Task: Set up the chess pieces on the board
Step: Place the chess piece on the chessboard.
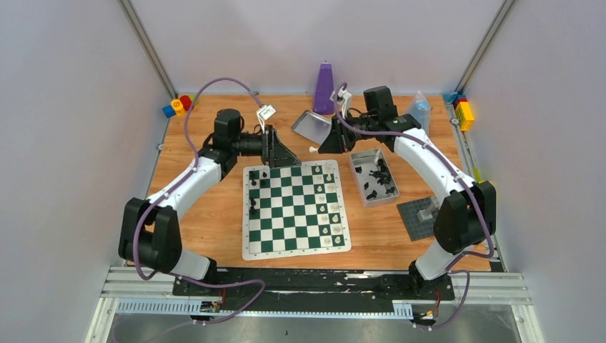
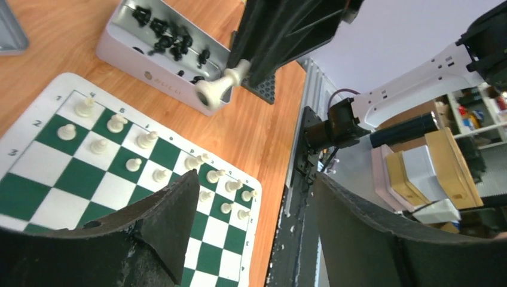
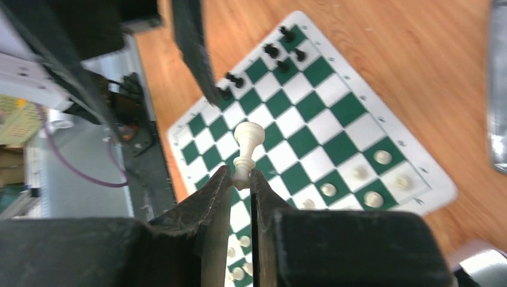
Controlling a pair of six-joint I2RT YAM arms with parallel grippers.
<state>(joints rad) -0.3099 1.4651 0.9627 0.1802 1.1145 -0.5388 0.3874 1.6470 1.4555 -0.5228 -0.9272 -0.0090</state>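
Wooden bench (image 1: 214, 214) inside a plain grey enclosure, w/ the board (image 1: 295, 214) lying flat at centre, in front of the arm bases. Right tool (image 3: 240, 172) was pinched narrow on one cream piece (image 3: 248, 136), apparently gripped at the head end, so the base stuck out beyond the fingertips. Its long axis ran roughly in line w/ the fingers, i.e. tipped well off vertical. It hung near the board's far edge, right of mid-width. Other cream pieces (image 1: 323, 207) stood in the two files along the board's right side and black ones (image 1: 254, 207) along the left, w/ more black lying loose in the grey box (image 2: 143, 63) just right of the board. Left tool (image 2: 254, 176) was spread wide w/ nothing in it, at the board's far edge, near its middle. Judgement: the free cream squares lay to the near-right of the held piece, on the right arm's own side, so that arm was the nearer. The piece prob. needed turning base-down before it could stand.
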